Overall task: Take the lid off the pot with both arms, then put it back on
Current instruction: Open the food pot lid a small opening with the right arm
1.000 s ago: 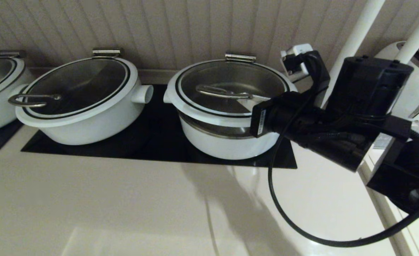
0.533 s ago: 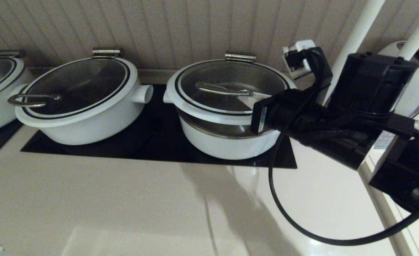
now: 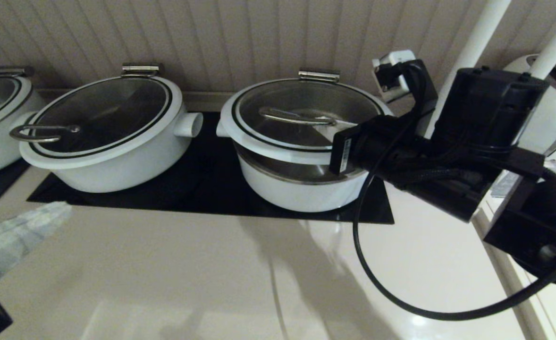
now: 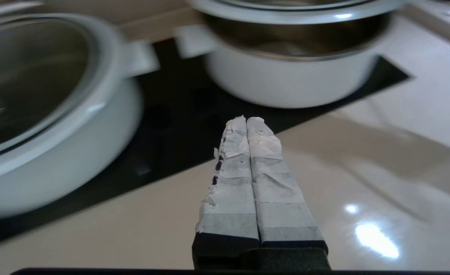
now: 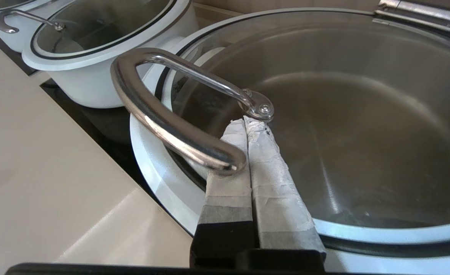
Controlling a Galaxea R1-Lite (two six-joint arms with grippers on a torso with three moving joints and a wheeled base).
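Though pressed shut, right claw [image 5: 248,121] under lid [image 5: 362,229] handle.

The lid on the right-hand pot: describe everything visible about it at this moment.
The lid is round glass with a white rim and a thin black ring, topped by a bent steel bar handle. It is tilted, its front edge raised off the pot so the steel inner wall shows, the back edge by the hinge bracket. The right gripper is under the handle, jaws shut together, propping it rather than clamping it.
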